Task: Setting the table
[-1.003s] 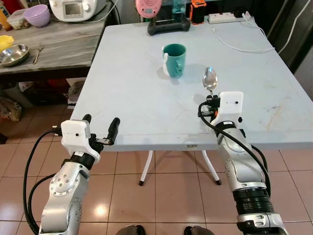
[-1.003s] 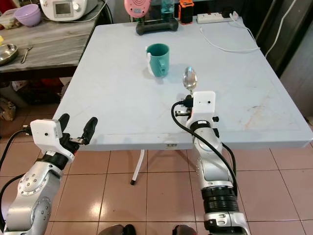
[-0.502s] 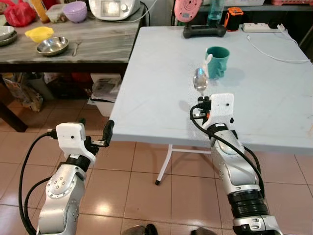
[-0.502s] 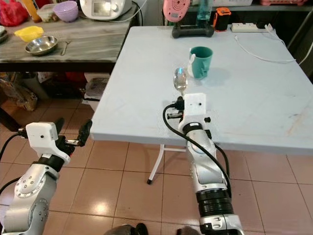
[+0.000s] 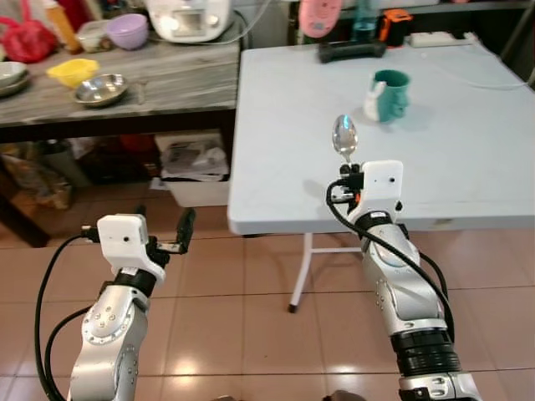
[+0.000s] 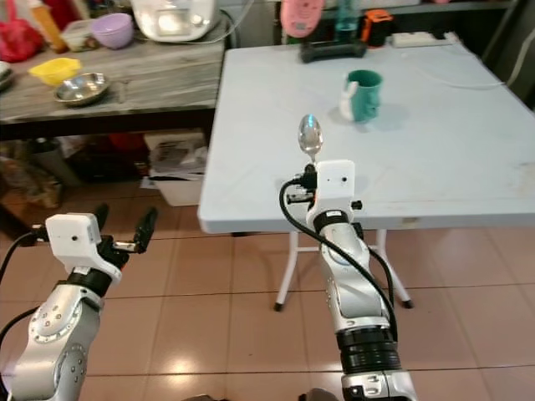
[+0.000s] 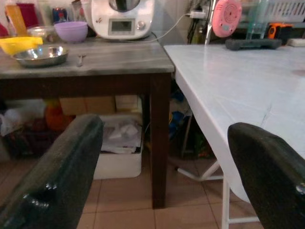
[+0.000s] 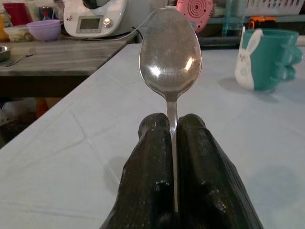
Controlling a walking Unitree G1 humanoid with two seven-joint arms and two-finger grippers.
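Note:
My right gripper (image 5: 349, 174) is shut on a metal spoon (image 5: 343, 136), which stands upright with its bowl up over the near edge of the white table (image 5: 468, 125). The right wrist view shows the spoon (image 8: 170, 52) pinched between the two black fingers (image 8: 190, 157). A teal mug (image 5: 390, 93) with a white bunny figure stands farther back on the table. My left gripper (image 5: 163, 232) is open, high over the tiled floor to the left of the table, nothing between its fingers (image 7: 62, 176).
A wooden side table (image 5: 167, 79) on the left carries a steel bowl (image 5: 100, 88), a yellow bowl (image 5: 73, 71), a purple bowl (image 5: 128, 29), a fork and a white appliance (image 5: 188, 15). A pink gadget, black stand and power strip (image 5: 414, 38) line the white table's far edge.
The camera has shifted back and left, so the table sits farther right. The spoon stays held upright in my right gripper. My left gripper stays open.

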